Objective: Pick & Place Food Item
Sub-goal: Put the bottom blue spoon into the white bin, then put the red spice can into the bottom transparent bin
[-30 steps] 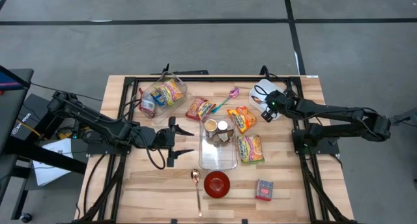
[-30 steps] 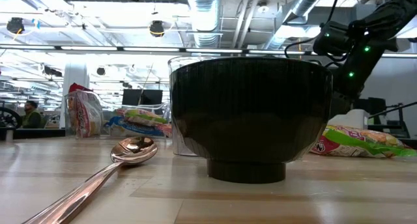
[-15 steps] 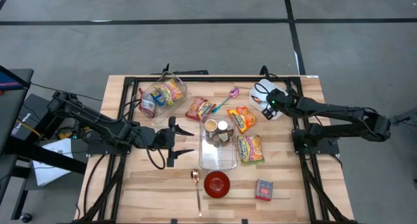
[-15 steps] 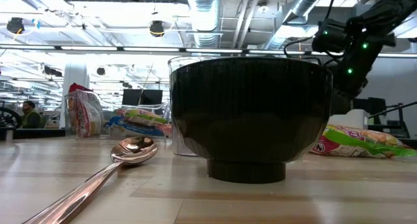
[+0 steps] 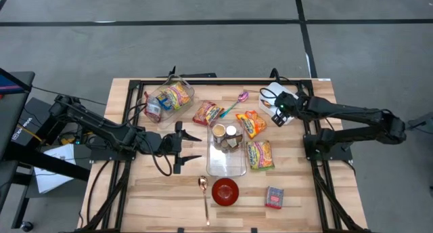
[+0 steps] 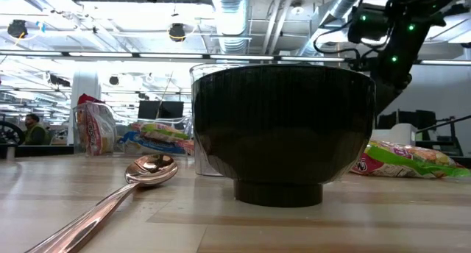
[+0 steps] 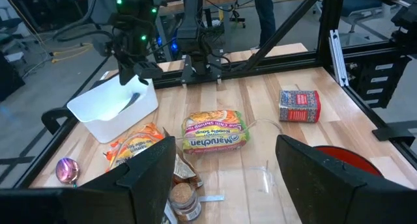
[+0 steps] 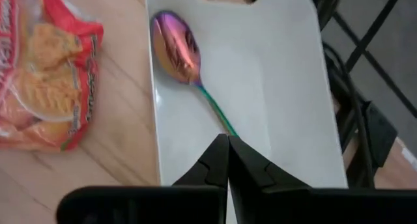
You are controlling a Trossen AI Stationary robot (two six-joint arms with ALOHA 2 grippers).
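Observation:
Food packets lie flat on the wooden table: a red one (image 5: 208, 113), an orange one (image 5: 252, 123) and a green-and-yellow noodle pack (image 5: 260, 154). My right gripper (image 8: 228, 160) is shut and hangs a little above the white bin (image 5: 279, 97) at the far right. An iridescent spoon (image 8: 176, 45) lies on the bin's floor, its handle running under my fingertips. My left gripper (image 7: 225, 178) stands open and still left of the clear box (image 5: 226, 152), with nothing between its fingers.
The clear box holds small jars. A red bowl (image 5: 225, 191) and a copper spoon (image 5: 203, 192) sit near the front edge. A small red box (image 5: 274, 196) lies at the front right. A clear tub of packets (image 5: 168, 99) lies at the far left.
My right gripper has risen above the white bin, staying shut. The spoon has stayed lying in the bin.

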